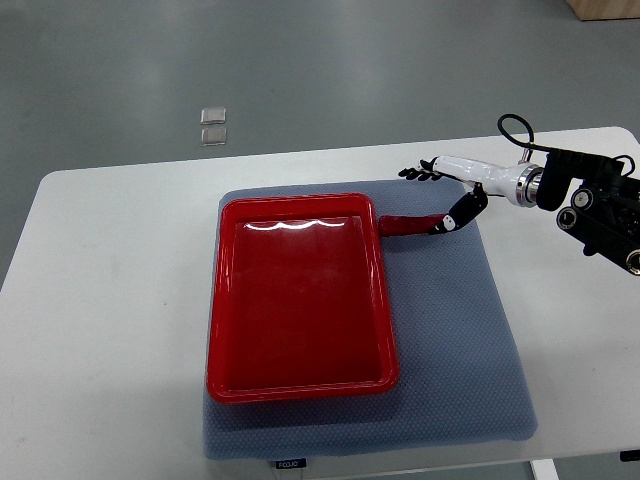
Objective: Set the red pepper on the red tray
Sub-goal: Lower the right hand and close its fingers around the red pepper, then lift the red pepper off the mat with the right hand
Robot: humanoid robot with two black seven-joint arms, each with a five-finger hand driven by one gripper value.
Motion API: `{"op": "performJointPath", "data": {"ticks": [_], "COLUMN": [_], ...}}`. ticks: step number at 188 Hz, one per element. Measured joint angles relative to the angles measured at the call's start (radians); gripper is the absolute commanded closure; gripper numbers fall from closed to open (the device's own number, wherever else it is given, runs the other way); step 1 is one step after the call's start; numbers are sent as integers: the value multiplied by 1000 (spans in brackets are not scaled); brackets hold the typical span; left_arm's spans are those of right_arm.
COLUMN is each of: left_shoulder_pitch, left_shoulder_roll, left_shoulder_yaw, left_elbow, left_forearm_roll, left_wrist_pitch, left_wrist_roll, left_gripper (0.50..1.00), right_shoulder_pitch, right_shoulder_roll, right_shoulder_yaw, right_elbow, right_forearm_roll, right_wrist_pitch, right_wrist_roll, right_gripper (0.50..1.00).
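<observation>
The red pepper (407,223) was found lying on the grey mat (450,340), just beside the upper right corner of the red tray (300,385) and outside its rim. Its long axis was set nearly level across the picture, one end pointing toward the tray's corner and the other toward the right hand (452,190); which end bore the stem could not be told. The right arm was brought in from the picture's right edge, its dark wrist housing (600,205) held over the white table (110,330) and a white forearm section (480,172) extended leftward. The hand was held low over the mat's upper right part. The black fingers (415,172) were seen spread, reaching left above the pepper and apart from it, while the thumb (462,212) was angled down and to the left, its tip at or against the pepper's right end; contact could not be confirmed. Nothing was seen gripped. The tray was seen empty, laid lengthwise on the mat. Two small clear square items (213,126) were noted on the floor beyond the table's far edge.
</observation>
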Motion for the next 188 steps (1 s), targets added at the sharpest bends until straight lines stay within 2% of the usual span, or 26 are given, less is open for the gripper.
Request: {"op": "performJointPath", "data": {"ticks": [25, 40, 55, 104, 135, 150, 161, 171, 172, 174, 180, 188], "left_shoulder_pitch": [0, 0, 0, 0, 0, 0, 0, 0, 0, 0, 0, 0], "left_shoulder_roll": [0, 0, 0, 0, 0, 0, 0, 0, 0, 0, 0, 0], "left_shoulder_yaw": [0, 0, 0, 0, -1, -2, -3, -3, -3, -3, -3, -3], "left_elbow": [0, 0, 0, 0, 0, 0, 0, 0, 0, 0, 0, 0], "left_forearm_roll": [0, 0, 0, 0, 0, 0, 0, 0, 0, 0, 0, 0], "left_wrist_pitch": [0, 0, 0, 0, 1, 1, 1, 1, 1, 1, 1, 1], "left_wrist_roll": [0, 0, 0, 0, 0, 0, 0, 0, 0, 0, 0, 0], "left_gripper": [500, 500, 500, 500, 500, 500, 500, 500, 500, 500, 500, 500], "right_shoulder_pitch": [-6, -11, -18, -20, -21, -22, -22, -22, -22, -22, -22, -22], "right_shoulder_roll": [21, 25, 35, 78, 91, 101, 106, 107, 107, 108, 108, 109], "right_shoulder_yaw": [-26, -30, -32, -85, -92, -98, -103, -105, -105, -106, -107, -112], "right_elbow": [-9, -17, -27, -90, -98, -105, -111, -116, -116, -117, -118, -119], "right_forearm_roll": [-2, -2, -3, -4, -4, -4, -4, -4, -4, -4, -4, -4], "right_wrist_pitch": [-48, -71, -88, -140, -146, -147, -149, -152, -153, -154, -155, -157], "right_wrist_roll": [-2, -3, -5, -3, -2, -1, -1, -1, -1, -1, -1, -1], "right_gripper": [607, 636, 691, 697, 697, 711, 742, 742, 791, 811, 862, 905]}}
